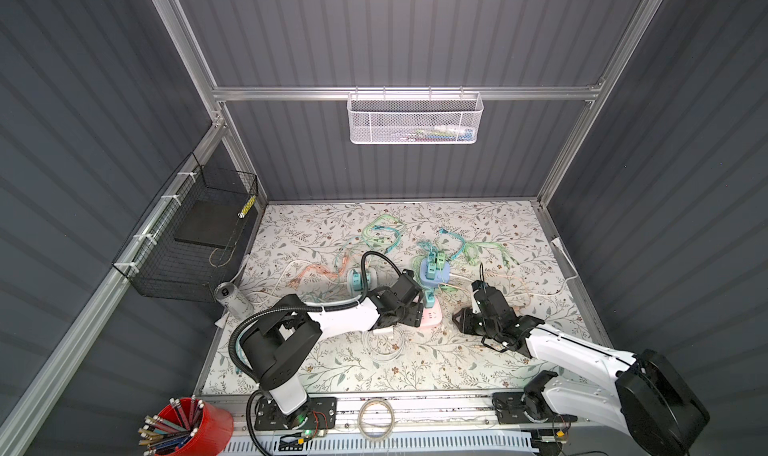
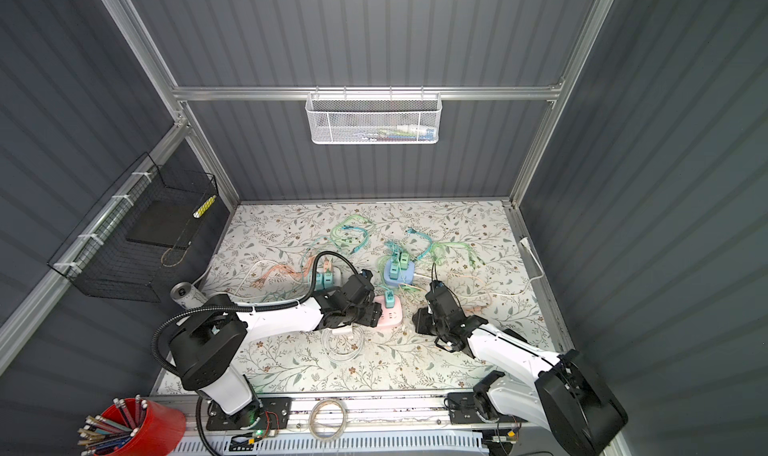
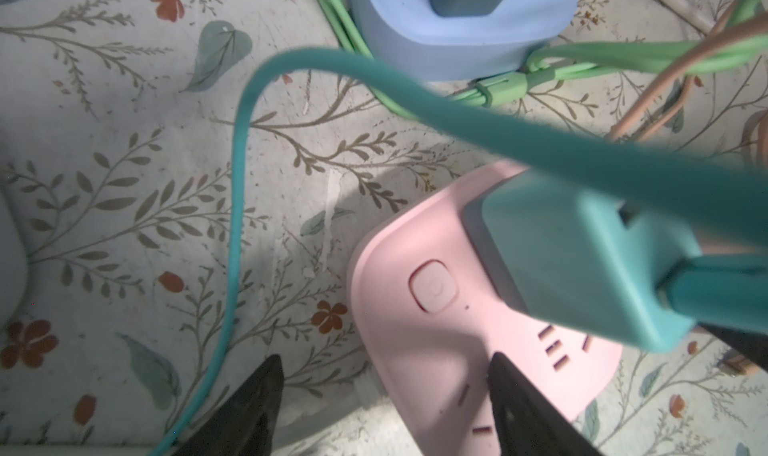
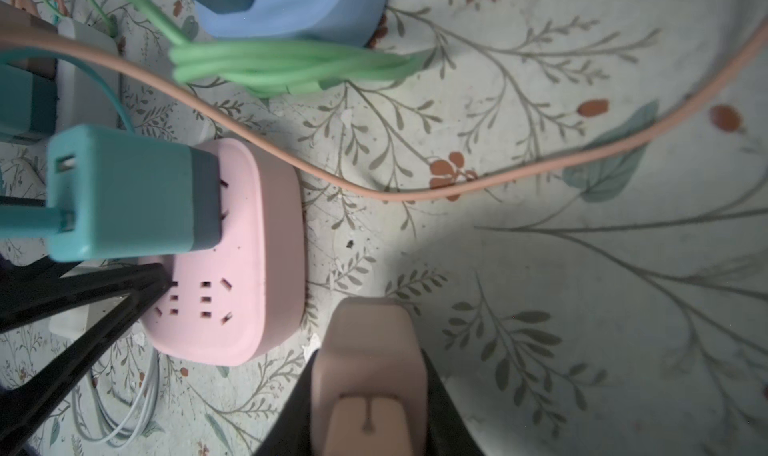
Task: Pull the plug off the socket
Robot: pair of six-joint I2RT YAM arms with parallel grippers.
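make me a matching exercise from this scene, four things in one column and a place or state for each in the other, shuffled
Things
1. teal plug
2. pale pink plug
3. left gripper
4. red cup

Place or state
a. full of pencils
b. open
c. seated in the pink socket
d. clamped between the right gripper fingers

Pairs: 1-c, 2-d, 3-b, 4-a

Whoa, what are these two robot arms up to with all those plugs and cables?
They are pulling plugs out of sockets. The right gripper is shut on a pale pink plug, already out and held beside the pink socket block. The left gripper, open, has its fingertips down on that block, apparently steadying it. A teal plug is still plugged into it.
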